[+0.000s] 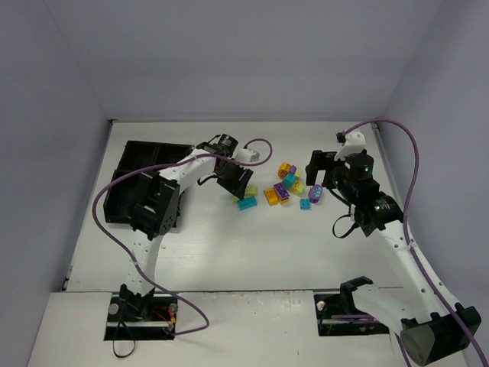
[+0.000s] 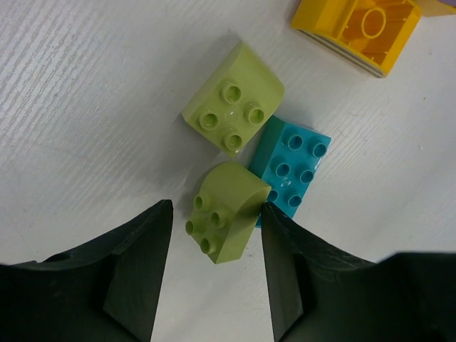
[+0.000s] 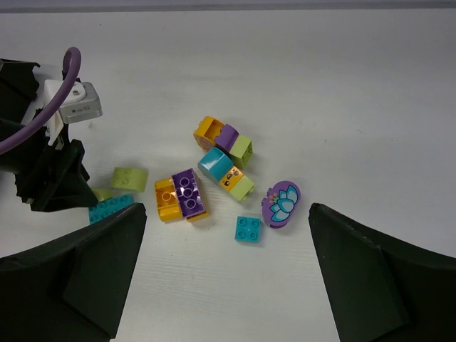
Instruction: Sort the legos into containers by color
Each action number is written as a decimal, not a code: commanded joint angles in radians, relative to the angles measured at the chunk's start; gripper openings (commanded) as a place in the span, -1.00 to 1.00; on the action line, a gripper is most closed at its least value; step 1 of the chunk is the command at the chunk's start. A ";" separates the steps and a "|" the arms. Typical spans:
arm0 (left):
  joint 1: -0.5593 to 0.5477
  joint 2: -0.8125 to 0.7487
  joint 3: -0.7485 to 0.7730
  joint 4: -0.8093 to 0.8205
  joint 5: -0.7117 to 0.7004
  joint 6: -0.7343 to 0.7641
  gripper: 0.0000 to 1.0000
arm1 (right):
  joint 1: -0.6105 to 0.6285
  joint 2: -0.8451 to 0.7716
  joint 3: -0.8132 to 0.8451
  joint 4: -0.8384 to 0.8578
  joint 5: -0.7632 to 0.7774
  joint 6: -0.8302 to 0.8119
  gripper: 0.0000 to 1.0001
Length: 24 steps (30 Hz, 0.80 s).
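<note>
1. The left end effector (image 2: 216,206) is hanging low with its jaws spread, straddling a yellow-green brick (image 2: 224,221) that is lying on the white surface (image 2: 85,107).
2. That brick is resting against a cyan brick (image 2: 292,167), and a second yellow-green brick (image 2: 231,107) is sitting just beside both.
3. The right end effector (image 3: 224,214) is hovering released, with its jaws wide apart, above the main cluster; the oval purple piece (image 3: 281,203) is lying at the cluster's right.
4. The black tray (image 1: 122,180) is sitting at the left, well apart from the bricks.

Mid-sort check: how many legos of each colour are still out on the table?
Orange legos: 4
Purple legos: 3, one oval
Cyan legos: 3
Yellow-green legos: 4
Total: 14
</note>
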 commanded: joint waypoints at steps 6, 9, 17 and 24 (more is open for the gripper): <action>-0.008 -0.022 0.009 -0.022 0.018 0.032 -0.16 | 0.006 -0.010 0.006 0.050 0.021 0.006 0.89; -0.008 -0.021 0.006 -0.034 0.018 0.032 -0.18 | 0.006 -0.009 0.006 0.050 0.018 0.008 0.89; -0.007 -0.054 -0.079 -0.007 -0.081 0.012 -0.23 | 0.006 -0.005 0.003 0.048 0.007 0.008 0.89; 0.007 -0.111 -0.078 0.034 -0.175 -0.023 -0.87 | 0.006 -0.005 0.003 0.050 0.001 0.008 0.89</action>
